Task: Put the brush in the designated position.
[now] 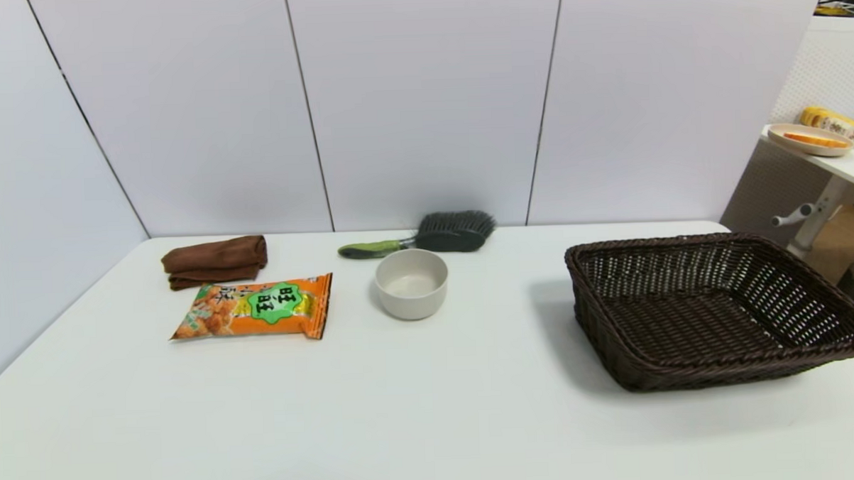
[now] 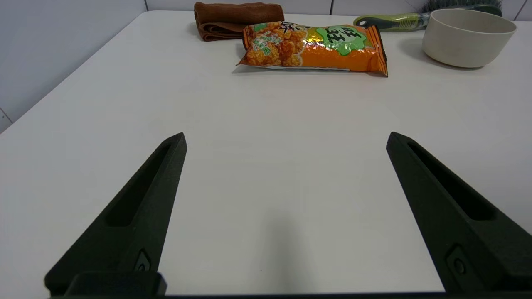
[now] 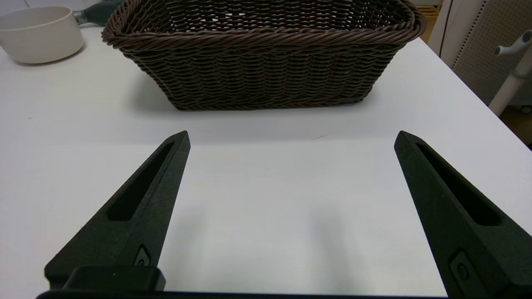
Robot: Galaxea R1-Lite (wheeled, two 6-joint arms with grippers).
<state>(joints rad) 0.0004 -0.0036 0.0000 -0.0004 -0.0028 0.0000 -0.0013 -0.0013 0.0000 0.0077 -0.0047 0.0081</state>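
A wicker basket [image 1: 720,308] dominates the table's right; the brush [image 1: 427,238] lies at the far edge behind a bowl [image 1: 411,283]. Both parked grippers, left gripper [image 2: 286,139] and right gripper [image 3: 292,137], gape wide. Best approach: reach over the bowl and pinch the green handle.

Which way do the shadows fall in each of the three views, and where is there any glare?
Head view: the basket casts a soft shadow toward the bowl. Left wrist view: glare glints on the snack bag, and a faint shadow lies under the open left gripper. Right wrist view: shade pools along the basket's near wall, with faint shade under the open right gripper.
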